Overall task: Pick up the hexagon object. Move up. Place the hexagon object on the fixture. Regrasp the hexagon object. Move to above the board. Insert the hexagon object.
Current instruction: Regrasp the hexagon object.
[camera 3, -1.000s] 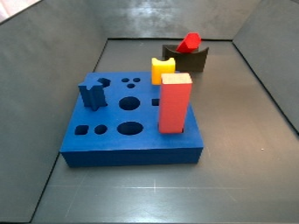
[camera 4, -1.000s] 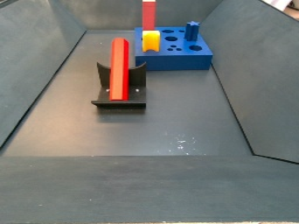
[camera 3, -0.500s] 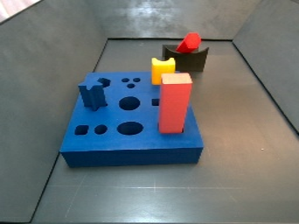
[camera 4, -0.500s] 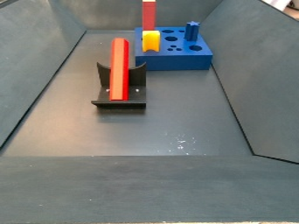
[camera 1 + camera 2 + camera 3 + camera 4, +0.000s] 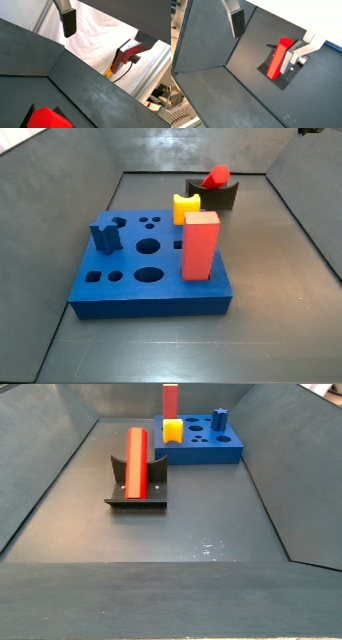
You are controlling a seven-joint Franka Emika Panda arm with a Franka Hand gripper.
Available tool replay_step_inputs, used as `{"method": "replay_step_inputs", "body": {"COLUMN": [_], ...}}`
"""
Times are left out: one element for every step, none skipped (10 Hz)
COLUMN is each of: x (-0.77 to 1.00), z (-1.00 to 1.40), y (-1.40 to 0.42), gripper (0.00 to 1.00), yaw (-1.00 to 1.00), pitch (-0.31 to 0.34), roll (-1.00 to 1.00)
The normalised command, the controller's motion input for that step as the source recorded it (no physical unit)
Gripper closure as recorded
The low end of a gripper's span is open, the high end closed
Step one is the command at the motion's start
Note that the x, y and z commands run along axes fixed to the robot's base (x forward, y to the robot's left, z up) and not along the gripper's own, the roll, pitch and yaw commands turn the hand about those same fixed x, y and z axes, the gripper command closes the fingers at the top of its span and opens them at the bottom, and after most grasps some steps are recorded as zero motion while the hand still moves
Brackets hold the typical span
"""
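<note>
In a wrist view, the pincer (image 5: 268, 32) hangs high over the dark counter (image 5: 244, 105), its two fingers spread wide with nothing between them. One finger (image 5: 236, 20) is a flat plate with a dark pad; the opposite one carries a pale mount. Well below lies the hexagon object (image 5: 278, 59), a long slim red bar resting lengthwise in the notch of the fixture (image 5: 290, 70), a small dark bracket on a base plate.

In a wrist view aimed more outward, the same pincer (image 5: 100, 37) is released and empty. Only the faceted red end of the hexagon object (image 5: 45, 118) shows at the frame edge, with white sheeting beyond the counter wall (image 5: 100, 95).

In a side view, the board (image 5: 147, 268), a thick blue block with cut holes, carries a tall red block with a cream top (image 5: 201, 244), a yellow notched piece (image 5: 186, 207) and a blue peg (image 5: 106, 234). Behind it the hexagon object (image 5: 217, 175) sits in the fixture (image 5: 214, 194). The pincer is out of frame.

In a side view from the opposite end, the hexagon object (image 5: 135, 461) lies tilted along the fixture (image 5: 138, 484), near the board (image 5: 201, 446). Nothing here has shifted over the last second. The placing looks done, so the regrasp appears to be next.
</note>
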Motion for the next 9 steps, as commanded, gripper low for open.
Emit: {"method": "replay_step_inputs", "body": {"x": [0.1, 0.09, 0.03, 0.04, 0.05, 0.07, 0.07, 0.09, 0.1], "z": [0.0, 0.0, -1.0, -1.0, -1.0, -1.0, -1.0, -1.0, -1.0], "y": [-0.04, -0.04, 0.05, 0.05, 0.04, 0.03, 0.03, 0.02, 0.02], "gripper": [0.0, 0.0, 0.0, 0.0, 0.0, 0.0, 0.0, 0.0, 0.0], "yaw": [0.21, 0.2, 0.27, 0.26, 0.25, 0.23, 0.21, 0.18, 0.15], "pitch": [0.086, 0.057, 0.135, 0.116, 0.087, 0.007, -0.018, -0.063, -0.09], "roll": [0.15, 0.14, 0.16, 0.15, 0.15, 0.14, 0.13, 0.12, 0.11]}}
